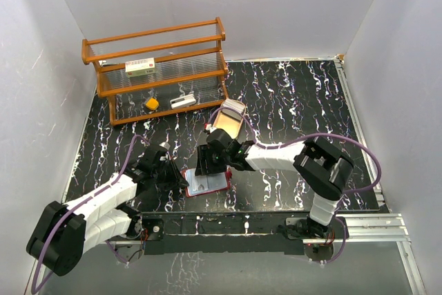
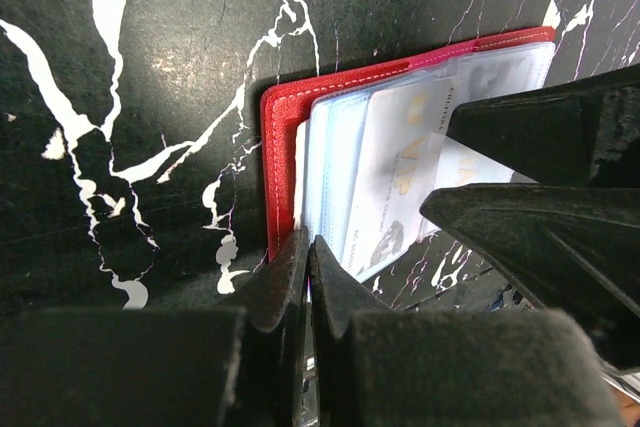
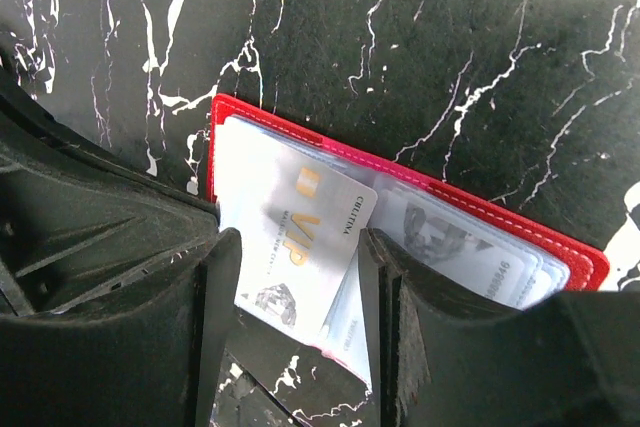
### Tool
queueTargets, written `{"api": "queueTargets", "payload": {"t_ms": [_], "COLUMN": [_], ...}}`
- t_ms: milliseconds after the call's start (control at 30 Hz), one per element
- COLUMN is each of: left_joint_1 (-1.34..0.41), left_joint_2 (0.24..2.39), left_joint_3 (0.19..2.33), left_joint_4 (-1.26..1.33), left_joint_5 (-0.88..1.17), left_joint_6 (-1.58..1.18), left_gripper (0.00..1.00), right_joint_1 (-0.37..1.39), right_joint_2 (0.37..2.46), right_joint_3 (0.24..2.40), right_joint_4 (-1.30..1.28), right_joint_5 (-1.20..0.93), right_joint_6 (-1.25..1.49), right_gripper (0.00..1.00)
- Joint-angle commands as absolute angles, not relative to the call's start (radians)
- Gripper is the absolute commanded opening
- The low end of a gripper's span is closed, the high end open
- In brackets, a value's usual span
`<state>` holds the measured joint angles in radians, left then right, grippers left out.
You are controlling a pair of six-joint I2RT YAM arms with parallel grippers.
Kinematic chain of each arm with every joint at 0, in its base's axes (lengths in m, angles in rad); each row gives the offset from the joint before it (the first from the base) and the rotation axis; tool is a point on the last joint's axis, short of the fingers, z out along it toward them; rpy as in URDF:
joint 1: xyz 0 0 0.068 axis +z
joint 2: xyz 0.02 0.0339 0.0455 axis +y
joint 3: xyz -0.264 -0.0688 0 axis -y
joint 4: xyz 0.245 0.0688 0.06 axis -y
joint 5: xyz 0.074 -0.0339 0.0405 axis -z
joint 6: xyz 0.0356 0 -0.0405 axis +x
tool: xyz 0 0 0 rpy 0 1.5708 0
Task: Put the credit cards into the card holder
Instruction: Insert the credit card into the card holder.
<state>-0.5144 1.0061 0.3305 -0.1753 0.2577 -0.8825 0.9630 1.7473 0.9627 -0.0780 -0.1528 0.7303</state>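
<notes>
1. Desk (image 1: 290,101): the card holder (image 1: 206,184) lies open at lower centre of the top view. Its pockets face up, so a card can slide in flat.
2. Left pincer (image 2: 308,265): narrow, tips together at the holder's red edge, bottom centre of its view. Likely anchoring the holder against the push. Can't tell if leather sits between the tips.
3. Right pincer (image 3: 297,252): parted around the side edges of a credit card (image 3: 290,197), mid-frame and skewed over the pale pockets. Looks mid-insertion; unclear if it is in a sleeve yet.

Bright, even light (soft shadows), near foregrounds blurred
</notes>
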Motion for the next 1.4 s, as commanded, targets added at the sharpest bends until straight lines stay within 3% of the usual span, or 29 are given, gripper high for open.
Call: {"api": "queueTargets", "payload": {"t_ms": [0, 600, 1367], "left_joint_1": [-0.518, -0.518, -0.513], "left_joint_2": [0.999, 1.023, 0.909], "left_joint_3": [0.319, 0.324, 0.382], "left_joint_4": [-0.163, -0.154, -0.254], "left_joint_5": [0.259, 0.247, 0.085], "left_joint_6": [-0.882, -0.876, -0.962], "left_gripper": [0.00, 0.00, 0.01], "right_joint_1": [0.966, 0.967, 0.965], "right_joint_2": [1.768, 1.778, 1.725], "right_joint_3": [1.008, 0.966, 0.996], "right_joint_4": [-0.037, 0.111, -0.028], "right_joint_5": [-0.156, -0.288, -0.117], "right_joint_6": [0.711, 0.741, 0.731], "right_gripper": [0.49, 0.48, 0.50]}}
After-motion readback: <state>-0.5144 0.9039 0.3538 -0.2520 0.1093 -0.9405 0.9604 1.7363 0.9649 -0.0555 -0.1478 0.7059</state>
